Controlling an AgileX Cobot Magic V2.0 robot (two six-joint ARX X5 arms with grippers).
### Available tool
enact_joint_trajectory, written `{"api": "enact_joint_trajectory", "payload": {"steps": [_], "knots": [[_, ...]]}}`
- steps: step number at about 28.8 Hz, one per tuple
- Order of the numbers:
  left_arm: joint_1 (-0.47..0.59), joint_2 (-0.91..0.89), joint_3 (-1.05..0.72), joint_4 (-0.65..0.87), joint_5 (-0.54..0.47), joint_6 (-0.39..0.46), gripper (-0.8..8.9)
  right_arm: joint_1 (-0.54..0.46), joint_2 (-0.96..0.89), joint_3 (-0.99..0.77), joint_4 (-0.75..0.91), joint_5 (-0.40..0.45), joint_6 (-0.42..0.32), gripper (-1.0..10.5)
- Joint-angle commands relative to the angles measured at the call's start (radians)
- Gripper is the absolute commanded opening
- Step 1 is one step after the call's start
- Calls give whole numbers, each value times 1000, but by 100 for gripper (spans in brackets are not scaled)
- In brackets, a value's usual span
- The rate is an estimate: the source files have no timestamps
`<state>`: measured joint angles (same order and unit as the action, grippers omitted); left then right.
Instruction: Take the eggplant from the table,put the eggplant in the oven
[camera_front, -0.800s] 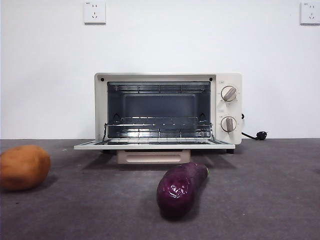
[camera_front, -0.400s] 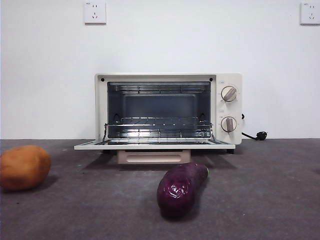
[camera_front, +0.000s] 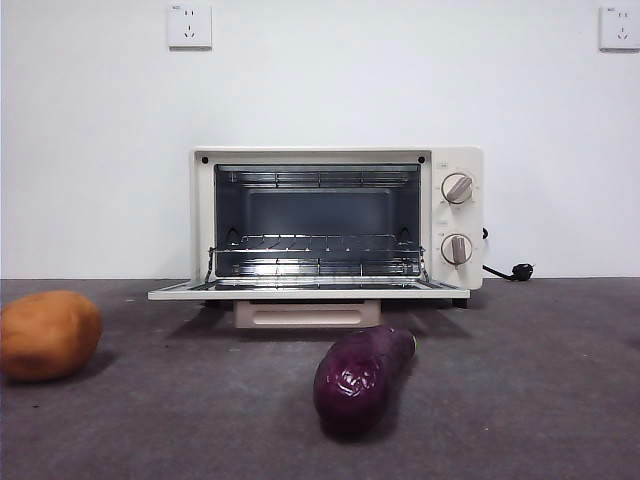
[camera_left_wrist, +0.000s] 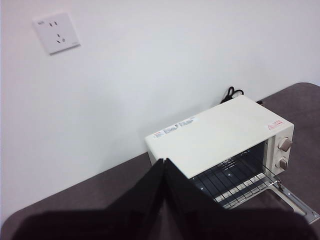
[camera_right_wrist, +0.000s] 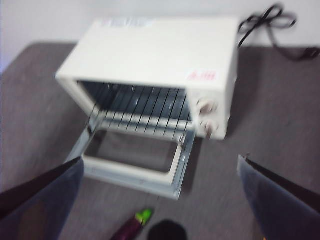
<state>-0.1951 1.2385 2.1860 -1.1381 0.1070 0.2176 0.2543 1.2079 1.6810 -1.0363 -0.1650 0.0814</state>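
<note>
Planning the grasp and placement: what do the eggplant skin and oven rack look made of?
Eggplant: smooth, glossy purple skin with bright highlights, possibly plastic; likely slippery. Oven rack: thin shiny wire, seemingly chromed metal, gaps between bars. Oven body: cream, looks like painted metal.

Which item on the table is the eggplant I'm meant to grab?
Find the cream oven against the wall, its door folded down. On the grey table, just in front of that door and a little toward the knob side, lies the eggplant. It is glossy dark purple and elongated with a green stem tip, unlike the round orange-brown lump far off to the other side.
</note>
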Motion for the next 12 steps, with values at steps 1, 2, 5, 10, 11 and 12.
{"api": "enact_joint_trajectory", "payload": {"steps": [1, 2, 5, 10, 11, 12], "knots": [[2, -17, -4, -6, -3, 15, -7, 36, 39, 1, -39, -3, 2, 661], [2, -22, -4, -9, -3, 17, -6, 54, 56, 1, -56, -3, 2, 660], [2, -29, -4, -21, -3, 23, -6, 107, 111, 1, -96, -2, 0, 614], [2, -28, -4, -28, -3, 23, -7, 175, 199, 1, -134, -3, -5, 568], [2, -27, -4, -29, -3, 22, -6, 190, 219, 1, -143, -2, -3, 568], [2, -26, -4, -29, -3, 23, -6, 203, 240, 1, -154, 2, -2, 571]]}}
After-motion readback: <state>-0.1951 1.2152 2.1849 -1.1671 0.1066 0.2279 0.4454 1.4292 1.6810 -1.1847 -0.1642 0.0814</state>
